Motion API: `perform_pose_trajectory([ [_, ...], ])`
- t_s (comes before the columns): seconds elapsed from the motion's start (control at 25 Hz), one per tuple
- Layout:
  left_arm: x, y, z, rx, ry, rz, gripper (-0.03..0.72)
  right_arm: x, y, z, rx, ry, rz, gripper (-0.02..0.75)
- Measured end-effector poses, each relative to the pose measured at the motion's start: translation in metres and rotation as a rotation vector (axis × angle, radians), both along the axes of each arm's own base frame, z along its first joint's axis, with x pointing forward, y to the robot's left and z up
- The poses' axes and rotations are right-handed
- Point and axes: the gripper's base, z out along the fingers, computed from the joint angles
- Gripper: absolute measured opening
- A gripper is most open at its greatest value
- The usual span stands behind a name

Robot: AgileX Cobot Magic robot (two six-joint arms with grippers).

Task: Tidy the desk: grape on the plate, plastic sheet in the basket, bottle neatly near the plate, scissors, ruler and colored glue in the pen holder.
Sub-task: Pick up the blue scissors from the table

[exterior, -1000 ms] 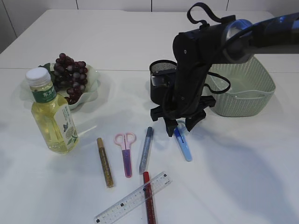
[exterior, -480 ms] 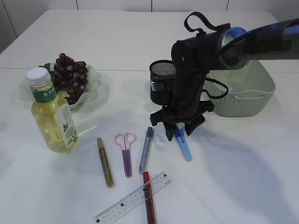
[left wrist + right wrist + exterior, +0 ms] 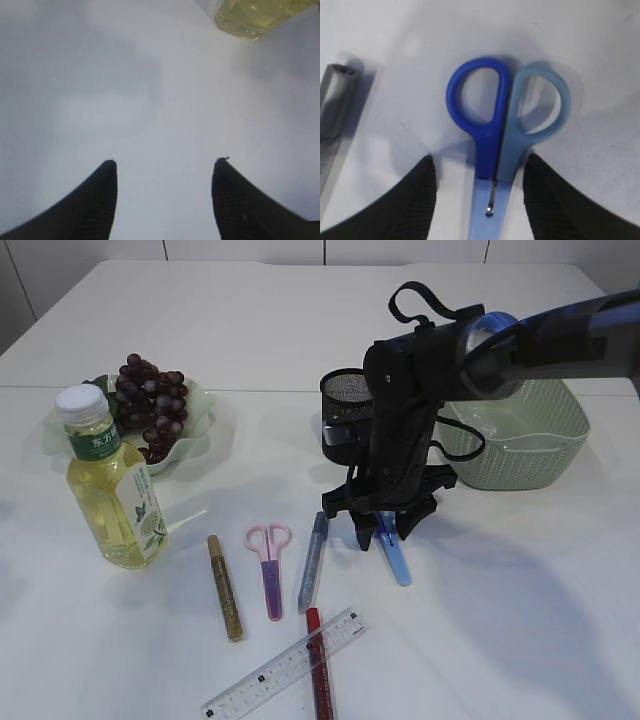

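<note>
Blue scissors point(image 3: 398, 562) lie flat on the table in front of the black mesh pen holder point(image 3: 341, 408). My right gripper point(image 3: 384, 532) hangs low over them, open. In the right wrist view its fingers straddle the scissors point(image 3: 501, 131) just below the handle loops, with gaps on both sides. Pink scissors point(image 3: 269, 565), a clear ruler point(image 3: 285, 665) and gold point(image 3: 225, 588), silver point(image 3: 313, 562) and red point(image 3: 320, 678) glue tubes lie to the left. Grapes point(image 3: 150, 400) rest on the green plate point(image 3: 198, 425), the bottle point(image 3: 110, 485) beside it. My left gripper point(image 3: 165, 162) is open above bare table. No plastic sheet is discernible.
The pale green basket point(image 3: 530, 440) stands at the right, behind my right arm. The bottle's base point(image 3: 252, 17) shows at the top right of the left wrist view. The silver glue tube point(image 3: 337, 100) lies just left of the right gripper's fingers.
My right arm has sunk lower and shifted slightly forward over the blue scissors. Its jaws stay equally wide. The things on the table have not moved.
</note>
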Motion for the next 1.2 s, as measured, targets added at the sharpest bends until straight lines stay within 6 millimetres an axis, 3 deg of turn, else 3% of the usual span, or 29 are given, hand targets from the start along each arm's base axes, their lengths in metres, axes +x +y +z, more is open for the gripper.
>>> perform_pose_trajectory([
  [0.24, 0.0000, 0.0000, 0.0000, 0.000, 0.000, 0.000, 0.435, 0.0001, -0.0001, -0.0002, -0.001, 0.000, -0.004, 0.418],
  [0.6, 0.0000, 0.0000, 0.0000, 0.000, 0.000, 0.000, 0.435, 0.0002, 0.0000, -0.0002, 0.000, -0.002, -0.004, 0.209],
  [1.2, -0.0002, -0.0014, -0.0001, -0.017, 0.002, 0.004, 0.435, -0.0007, -0.0010, 0.0018, -0.010, 0.005, 0.005, 0.195],
])
